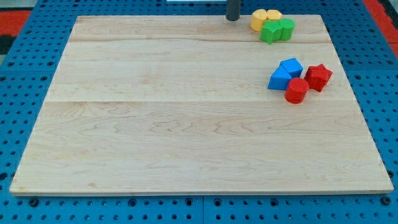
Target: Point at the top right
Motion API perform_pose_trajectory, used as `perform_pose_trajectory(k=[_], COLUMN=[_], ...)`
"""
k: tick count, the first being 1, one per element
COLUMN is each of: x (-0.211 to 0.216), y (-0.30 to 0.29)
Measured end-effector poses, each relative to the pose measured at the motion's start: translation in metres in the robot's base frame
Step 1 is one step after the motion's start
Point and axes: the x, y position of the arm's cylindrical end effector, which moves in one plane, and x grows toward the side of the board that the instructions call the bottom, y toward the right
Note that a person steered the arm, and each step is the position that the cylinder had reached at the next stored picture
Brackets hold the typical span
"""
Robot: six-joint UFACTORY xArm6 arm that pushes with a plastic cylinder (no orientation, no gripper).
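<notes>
So the gripper's tip [232, 19] sat right at the view's top edge of the wooden worktop [186, 124], a bit right of centre, and only its short dark lower stub showed in the shot. This arm carried a gripper, but with just that stub showing, it couldn't be seen whether it was released or clenched.

Just to the tip's right, near but apart from it, was a tight cluster in the worktop's top right area: a yellow block [260, 20] with another yellow block [272, 14] behind it, and two green blocks [271, 32] [286, 28] touching each other just below them. Exact shapes of those were hard to make out.

Further down along the view's right side, well apart from the tip, was a second bunch: a blue cube-like block [291, 66] with a second blue block [279, 79] pressed against it, a red star-ish block [318, 76], and a red cylinder [296, 91] in front, all touching or nearly so.

The worktop lay on a blue pegboard [25, 74].
</notes>
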Motion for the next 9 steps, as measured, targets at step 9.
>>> perform_pose_trajectory(k=[9], x=[-0.002], y=[0.152])
